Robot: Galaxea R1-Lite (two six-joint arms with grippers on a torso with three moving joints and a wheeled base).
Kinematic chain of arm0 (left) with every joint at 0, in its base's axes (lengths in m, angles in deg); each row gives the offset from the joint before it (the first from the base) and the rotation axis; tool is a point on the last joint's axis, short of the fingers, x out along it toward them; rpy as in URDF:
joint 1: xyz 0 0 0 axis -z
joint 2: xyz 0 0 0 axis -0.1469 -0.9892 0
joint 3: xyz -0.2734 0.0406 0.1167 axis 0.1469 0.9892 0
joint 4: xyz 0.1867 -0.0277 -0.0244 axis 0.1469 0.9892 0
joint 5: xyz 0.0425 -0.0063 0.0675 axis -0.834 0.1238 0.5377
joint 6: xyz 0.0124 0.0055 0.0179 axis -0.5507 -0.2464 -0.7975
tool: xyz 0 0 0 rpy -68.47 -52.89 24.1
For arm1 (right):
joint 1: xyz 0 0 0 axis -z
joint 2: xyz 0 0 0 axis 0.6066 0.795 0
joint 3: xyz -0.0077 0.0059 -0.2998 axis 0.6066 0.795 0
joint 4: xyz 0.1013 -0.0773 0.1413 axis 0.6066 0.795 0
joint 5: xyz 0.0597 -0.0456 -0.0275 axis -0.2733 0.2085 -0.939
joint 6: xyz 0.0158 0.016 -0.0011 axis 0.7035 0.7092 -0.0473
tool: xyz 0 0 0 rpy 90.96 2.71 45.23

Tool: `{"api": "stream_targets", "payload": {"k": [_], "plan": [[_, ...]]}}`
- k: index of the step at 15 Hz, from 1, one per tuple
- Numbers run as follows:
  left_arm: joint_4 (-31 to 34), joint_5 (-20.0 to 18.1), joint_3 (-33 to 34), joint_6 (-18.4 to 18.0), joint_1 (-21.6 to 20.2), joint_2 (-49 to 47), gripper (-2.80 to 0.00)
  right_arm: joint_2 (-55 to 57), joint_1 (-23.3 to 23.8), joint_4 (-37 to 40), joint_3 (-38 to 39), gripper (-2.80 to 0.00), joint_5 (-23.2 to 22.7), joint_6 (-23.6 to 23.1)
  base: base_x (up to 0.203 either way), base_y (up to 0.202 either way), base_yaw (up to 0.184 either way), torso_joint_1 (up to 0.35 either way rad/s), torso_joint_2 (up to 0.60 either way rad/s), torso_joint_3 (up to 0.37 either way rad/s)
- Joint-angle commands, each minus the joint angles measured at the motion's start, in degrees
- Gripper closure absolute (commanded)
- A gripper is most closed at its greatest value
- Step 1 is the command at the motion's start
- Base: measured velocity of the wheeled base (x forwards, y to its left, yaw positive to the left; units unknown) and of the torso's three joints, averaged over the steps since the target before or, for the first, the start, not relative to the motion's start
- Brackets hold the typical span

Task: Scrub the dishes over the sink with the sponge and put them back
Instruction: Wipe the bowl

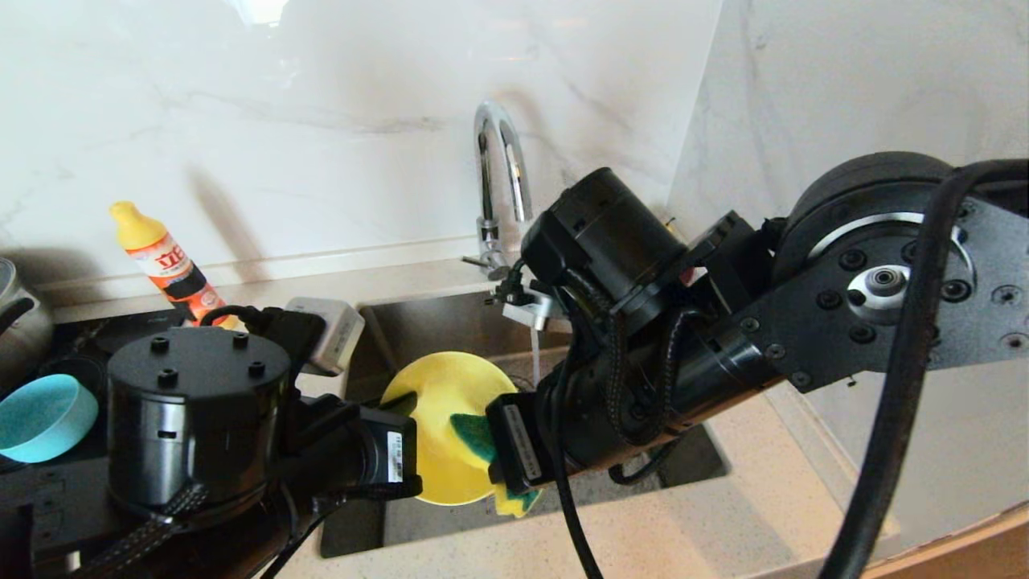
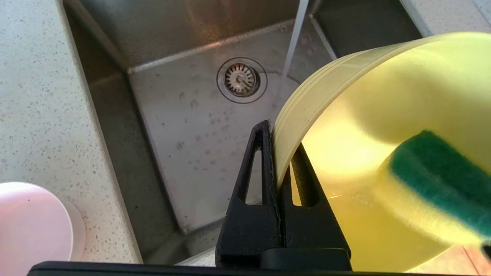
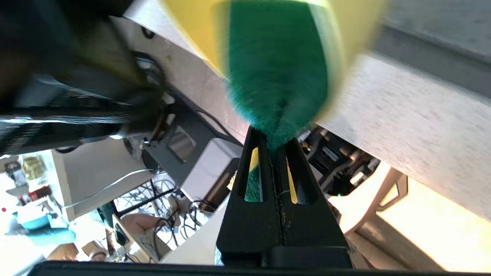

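The yellow bowl [image 1: 438,418] is held on edge over the sink [image 2: 199,126], its rim pinched between the closed jaws of the left gripper [image 2: 273,132], with its open side turned toward the right arm. The sponge [image 1: 474,434] is clamped in the right gripper [image 3: 273,140], whose jaws are squeezed narrow on the foam; its yellow face [image 2: 441,180] is pressed into the bowl's inner wall, close to the rim and across the bowl from where the left fingers bite.

The relation that matters most is this one — the sponge lies inside the bowl's hollow, so any scrubbing stroke is likely to be swept around or across that curved wall, with the left grip serving as the only brace. The sponge's long side appears to run roughly across the bowl's opening, though blur makes this uncertain.

A thin stream of water [image 2: 291,42] falls from the tap [image 1: 498,177] just beyond the bowl, landing near the drain [image 2: 241,79]. A teal bowl [image 1: 40,418] is set on the counter to the left, and a pink bowl [image 2: 34,226] sits beside the sink — both well apart from the grippers.
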Motion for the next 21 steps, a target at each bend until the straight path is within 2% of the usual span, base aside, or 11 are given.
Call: {"api": "stream_targets", "payload": {"k": [1, 8, 15, 18, 21], "plan": [[-0.1, 0.2, -0.5, 0.1, 0.0, 0.2, 0.00, -1.3, 0.8, 0.2, 1.5, 0.00, -0.1, 0.2, 0.000, 0.000, 0.000, 0.000, 0.00, 0.000], [0.0, 0.2, -3.3, -0.1, -0.4, -0.8, 0.00, 0.0, -1.2, 0.2, -0.3, 0.00, -0.1, 0.1, 0.000, 0.000, 0.000, 0.000, 0.00, 0.000], [-0.2, 0.3, -1.5, 0.3, -0.4, -0.1, 0.00, 5.6, -3.4, 1.6, -7.6, 0.00, -0.2, 0.3, 0.000, 0.000, 0.000, 0.000, 0.00, 0.000], [-0.1, 0.3, -2.0, 0.1, -1.5, 0.2, 0.00, 4.5, -3.1, 2.3, -6.8, 0.00, 0.0, 1.1, 0.000, 0.000, 0.000, 0.000, 0.00, 0.000], [-0.1, 0.3, -1.7, 0.1, -1.8, 0.2, 0.00, 2.4, -0.3, 4.0, -5.9, 0.00, -0.1, 1.8, 0.000, 0.000, 0.000, 0.000, 0.00, 0.000]]}}
